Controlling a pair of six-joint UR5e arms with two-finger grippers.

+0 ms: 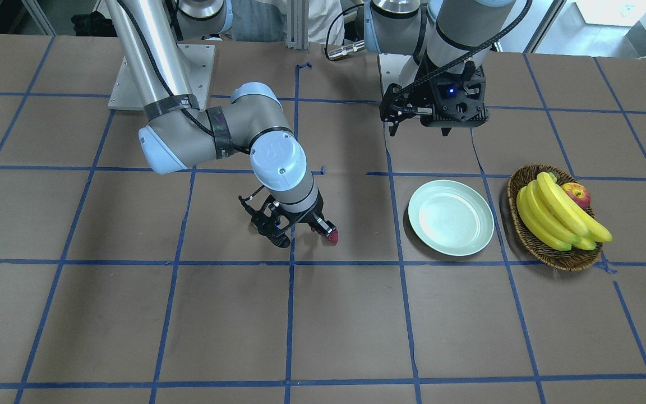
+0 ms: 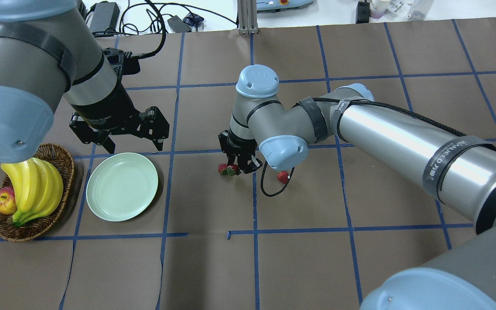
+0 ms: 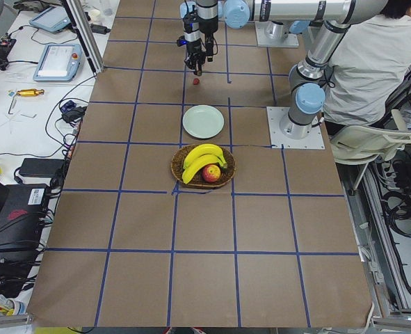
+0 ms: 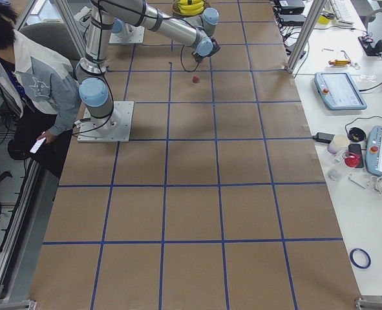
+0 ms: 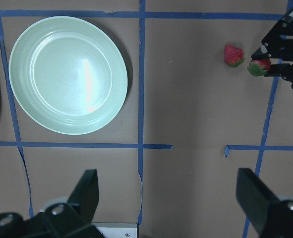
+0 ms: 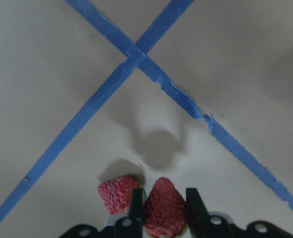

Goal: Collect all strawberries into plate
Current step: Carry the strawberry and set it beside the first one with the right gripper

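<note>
My right gripper [image 6: 165,204] is shut on a red strawberry [image 6: 164,210], low over the table near a blue tape crossing; it also shows in the overhead view [image 2: 236,168]. A second strawberry [image 6: 117,194] lies on the table right beside the gripped one. The third strawberry [image 2: 282,176] lies on the table a little to the right, under the right arm's elbow. The empty mint-green plate [image 2: 122,186] sits further left. My left gripper [image 2: 135,144] hangs open and empty above the plate's far edge, and its wrist view shows the plate [image 5: 67,74] below.
A brown wicker basket [image 2: 60,165] with bananas [image 2: 32,187] and an apple [image 2: 3,201] stands just left of the plate. Blue tape lines grid the brown table. A person [image 3: 372,62] sits behind the robot base.
</note>
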